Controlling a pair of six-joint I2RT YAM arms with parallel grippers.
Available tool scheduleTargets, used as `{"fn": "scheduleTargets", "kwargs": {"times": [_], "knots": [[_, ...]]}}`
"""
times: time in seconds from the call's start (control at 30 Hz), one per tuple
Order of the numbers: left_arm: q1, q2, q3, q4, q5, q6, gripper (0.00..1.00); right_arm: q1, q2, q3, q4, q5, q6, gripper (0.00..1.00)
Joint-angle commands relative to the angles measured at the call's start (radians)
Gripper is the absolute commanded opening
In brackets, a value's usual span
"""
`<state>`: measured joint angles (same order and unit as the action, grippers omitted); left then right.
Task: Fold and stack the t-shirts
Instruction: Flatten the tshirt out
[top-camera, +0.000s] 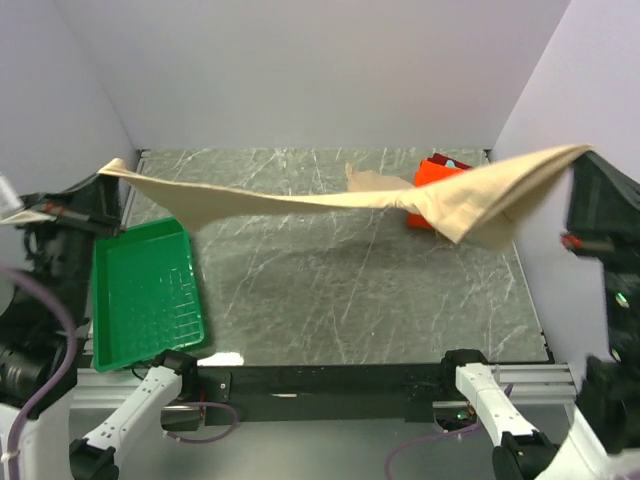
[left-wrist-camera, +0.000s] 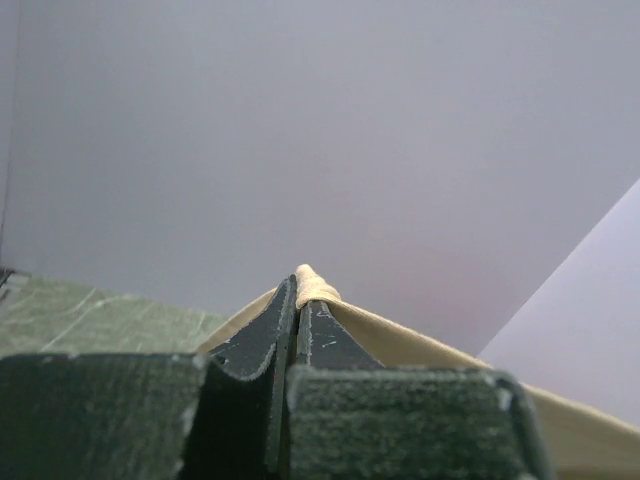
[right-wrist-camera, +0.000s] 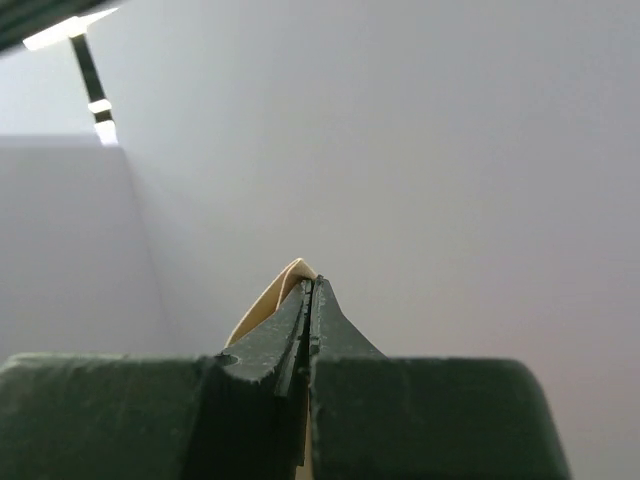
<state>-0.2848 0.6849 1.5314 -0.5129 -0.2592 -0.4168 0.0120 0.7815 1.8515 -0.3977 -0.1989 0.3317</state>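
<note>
tan t-shirt (top-camera: 460, 200) stretched aloft — orange one (top-camera: 435, 178) behind

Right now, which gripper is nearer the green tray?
Left. The left gripper, jaws shut on the tan t-shirt, hangs near the green tray, by its far-left corner; the right gripper holds the shirt's other end on the opposite side.

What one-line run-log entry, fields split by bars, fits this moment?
tan t-shirt: stretched mid-air | left gripper: shut on tan t-shirt | right gripper: shut on tan t-shirt | orange t-shirt: far right, partly hidden

One tan t-shirt (top-camera: 470, 200), one green tray (top-camera: 150, 295)
</note>
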Motion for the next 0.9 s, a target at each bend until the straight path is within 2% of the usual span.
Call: {"fn": "scheduleTargets", "kwargs": {"times": [0.0, 0.17, 0.37, 0.47, 0.53, 0.57, 0.6, 0.67, 0.73, 0.77, 0.8, 0.87], "knots": [[0.003, -0.024, 0.032, -0.006, -0.012, -0.014, 0.00, -0.007, 0.021, 0.090, 0.020, 0.029, -0.037, 0.00], [0.003, -0.039, 0.010, 0.036, -0.011, -0.025, 0.00, -0.006, 0.079, 0.159, 0.062, 0.021, -0.034, 0.00], [0.003, 0.096, -0.118, 0.115, -0.038, -0.005, 0.01, -0.007, 0.258, 0.108, 0.109, -0.036, -0.002, 0.00], [0.009, 0.230, -0.215, 0.177, -0.074, 0.006, 0.01, -0.006, 0.373, 0.027, 0.152, -0.034, 0.010, 0.00], [0.053, 0.359, -0.263, 0.191, -0.040, -0.008, 0.01, -0.007, 0.497, 0.003, 0.166, -0.030, 0.012, 0.00], [0.074, 0.402, -0.280, 0.223, 0.019, -0.019, 0.00, -0.007, 0.548, 0.003, 0.166, -0.030, 0.012, 0.00], [0.110, 0.486, -0.316, 0.243, 0.038, -0.037, 0.01, -0.007, 0.658, 0.011, 0.155, -0.025, 0.013, 0.00], [0.140, 0.571, -0.344, 0.299, 0.075, -0.053, 0.01, -0.006, 0.780, 0.067, 0.129, -0.014, 0.013, 0.00], [0.165, 0.706, -0.332, 0.306, 0.135, -0.059, 0.02, -0.007, 0.973, 0.142, 0.083, -0.014, 0.013, 0.00], [0.165, 0.746, -0.321, 0.307, 0.147, -0.056, 0.17, -0.006, 1.034, 0.225, 0.030, -0.026, 0.013, 0.22], [0.165, 0.807, -0.300, 0.312, 0.176, -0.053, 0.44, -0.004, 1.149, 0.270, -0.025, -0.036, 0.013, 0.37], [0.165, 0.846, -0.274, 0.303, 0.198, -0.051, 0.64, 0.003, 1.238, 0.372, -0.072, -0.043, 0.007, 0.63]]}}
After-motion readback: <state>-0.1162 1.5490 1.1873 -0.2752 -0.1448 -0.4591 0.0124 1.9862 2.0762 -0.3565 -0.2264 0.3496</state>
